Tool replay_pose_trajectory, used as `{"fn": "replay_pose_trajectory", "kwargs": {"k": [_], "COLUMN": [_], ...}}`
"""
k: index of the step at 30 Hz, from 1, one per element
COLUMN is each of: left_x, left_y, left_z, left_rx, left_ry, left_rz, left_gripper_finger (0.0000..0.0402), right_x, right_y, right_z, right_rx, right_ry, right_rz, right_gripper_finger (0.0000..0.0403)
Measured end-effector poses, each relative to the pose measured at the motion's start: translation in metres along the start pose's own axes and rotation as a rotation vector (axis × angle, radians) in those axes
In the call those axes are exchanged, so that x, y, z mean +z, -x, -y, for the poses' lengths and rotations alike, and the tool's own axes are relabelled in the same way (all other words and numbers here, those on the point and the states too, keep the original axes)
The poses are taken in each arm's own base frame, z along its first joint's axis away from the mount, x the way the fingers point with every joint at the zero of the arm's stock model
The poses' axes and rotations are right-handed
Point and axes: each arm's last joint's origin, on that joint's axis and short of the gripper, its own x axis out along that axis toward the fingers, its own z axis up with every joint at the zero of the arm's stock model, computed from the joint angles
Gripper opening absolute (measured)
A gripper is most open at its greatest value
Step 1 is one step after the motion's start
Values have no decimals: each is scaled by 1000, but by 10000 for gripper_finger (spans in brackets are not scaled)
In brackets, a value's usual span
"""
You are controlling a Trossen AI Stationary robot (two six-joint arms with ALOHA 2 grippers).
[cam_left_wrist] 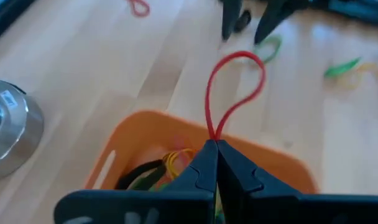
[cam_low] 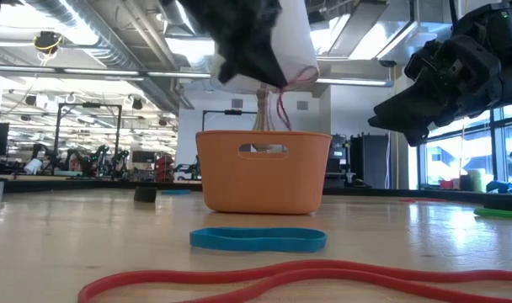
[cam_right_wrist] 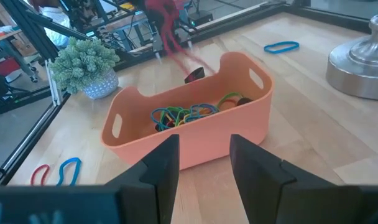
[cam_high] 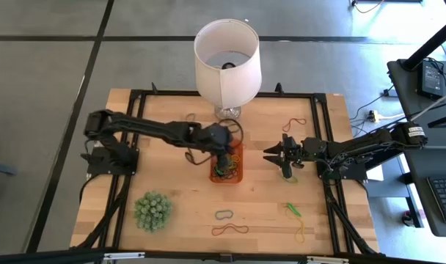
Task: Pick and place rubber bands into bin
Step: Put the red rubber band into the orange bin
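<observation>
No readable text, labels, brands or nos. anywhere; sticker on metal lamp base too blurred to read.

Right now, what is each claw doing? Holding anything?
Left gripper: shut on a red band, above the bin.
Right gripper: open, empty, beside the bin.

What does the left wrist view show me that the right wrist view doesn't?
Only the left wrist view: the left gripper's shut tips, with the right gripper's fingertips beyond. Only the right wrist view: the spiky green plant, a blue band and the right gripper open. Both: the orange bin holding bands, the red rubber band held above it, and the lamp base.
</observation>
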Motion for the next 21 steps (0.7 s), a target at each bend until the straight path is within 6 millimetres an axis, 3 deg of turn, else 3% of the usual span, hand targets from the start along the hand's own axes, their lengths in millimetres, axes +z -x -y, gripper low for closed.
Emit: {"fn": "replay_pose_trajectory", "kwargs": {"k": [12, 21], "left_x": [-40, -50], "left_y": [-65, -79], "left_z": [-4, -6], "left_rx": [85, 100], "left_ry": [-89, -98], "left_rz": [-283, -322], "left_gripper_finger": [2, 2], "right_x": [0, 0], "right_y": [0, 0], "right_z": [0, 0], "right_rx": [0, 0], "right_ry": [2, 0], "right_rz": [-1, 0], "right_gripper_finger": [145, 145]}}
